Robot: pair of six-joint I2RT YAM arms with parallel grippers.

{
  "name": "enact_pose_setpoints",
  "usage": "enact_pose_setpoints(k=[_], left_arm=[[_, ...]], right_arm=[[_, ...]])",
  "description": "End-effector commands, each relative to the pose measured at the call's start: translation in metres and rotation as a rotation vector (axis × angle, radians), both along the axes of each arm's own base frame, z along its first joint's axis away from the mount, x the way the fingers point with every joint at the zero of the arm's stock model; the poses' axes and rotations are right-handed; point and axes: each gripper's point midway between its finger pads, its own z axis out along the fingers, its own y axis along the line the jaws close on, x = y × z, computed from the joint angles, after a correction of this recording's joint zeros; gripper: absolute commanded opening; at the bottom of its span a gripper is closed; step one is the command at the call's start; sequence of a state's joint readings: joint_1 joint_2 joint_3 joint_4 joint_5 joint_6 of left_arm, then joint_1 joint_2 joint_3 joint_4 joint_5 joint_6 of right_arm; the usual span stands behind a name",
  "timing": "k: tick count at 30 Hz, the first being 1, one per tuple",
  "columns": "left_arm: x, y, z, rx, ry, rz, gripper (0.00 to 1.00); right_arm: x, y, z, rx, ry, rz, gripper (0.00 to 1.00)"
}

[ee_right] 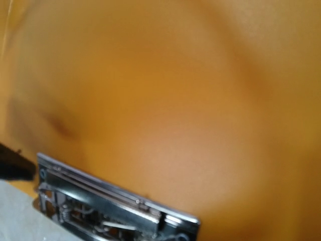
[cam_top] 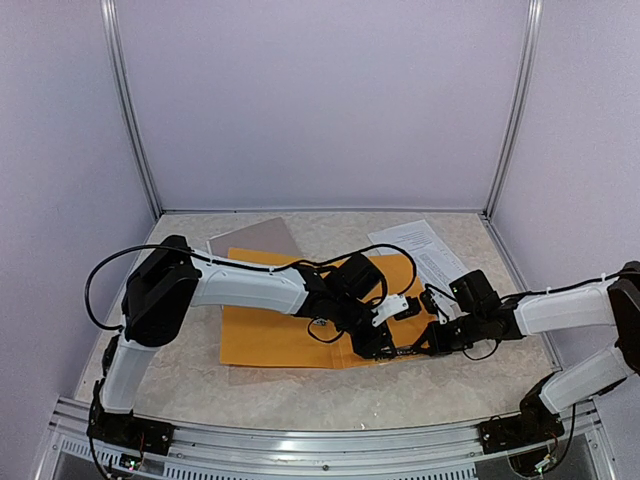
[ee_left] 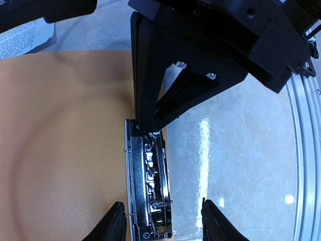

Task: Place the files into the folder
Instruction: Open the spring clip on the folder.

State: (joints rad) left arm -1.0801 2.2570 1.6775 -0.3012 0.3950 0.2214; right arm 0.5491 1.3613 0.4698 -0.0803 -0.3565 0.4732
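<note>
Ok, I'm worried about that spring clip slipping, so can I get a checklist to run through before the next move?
1. Folder open, metal clip exposed: ok.
2. Left gripper straddling the clip: ok.
3. Left jaws closed onto the clip: not ok, a gap shows.
4. Right gripper shut, tip at one end of the clip: ok.
5. Clip lever raised to take sheets: cannot tell.
6. Files inside the folder: not ok, they lie beside it.

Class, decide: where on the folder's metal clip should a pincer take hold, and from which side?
Probably across its narrow width, coming straight down from above. The metal clip is a long, slim bar lying flat along the orange folder's edge, so both its long sides are free, and the left pincer straddles it that way.
</note>
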Motion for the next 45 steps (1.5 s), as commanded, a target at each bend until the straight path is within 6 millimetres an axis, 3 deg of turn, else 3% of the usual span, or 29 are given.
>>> enact_pose_setpoints(k=[1, 10, 25, 32, 38, 45], left_arm=[[0.001, -0.002, -0.022, 0.015, -0.042, -0.018, 0.45], [-0.002, 0.01, -0.049, 0.058, -0.041, -0.008, 0.4], [-0.008, 0.035, -0.079, 0.119, -0.093, -0.002, 0.25], [-0.016, 0.042, -0.086, 0.136, -0.102, -0.039, 0.21], [-0.025, 0.046, -0.089, 0.139, -0.098, -0.069, 0.2], [-0.035, 0.048, -0.094, 0.148, -0.101, -0.116, 0.18]], right_arm=[[-0.03, -0.026, -0.037, -0.127, 0.118, -0.018, 0.0], [-0.031, -0.026, -0.038, -0.13, 0.121, -0.017, 0.0], [-0.033, -0.032, -0.048, -0.162, 0.135, -0.02, 0.0], [-0.038, -0.035, -0.06, -0.186, 0.173, -0.027, 0.0], [-0.03, -0.034, -0.055, -0.193, 0.152, -0.039, 0.0], [-0.028, -0.038, -0.063, -0.23, 0.162, -0.048, 0.0]])
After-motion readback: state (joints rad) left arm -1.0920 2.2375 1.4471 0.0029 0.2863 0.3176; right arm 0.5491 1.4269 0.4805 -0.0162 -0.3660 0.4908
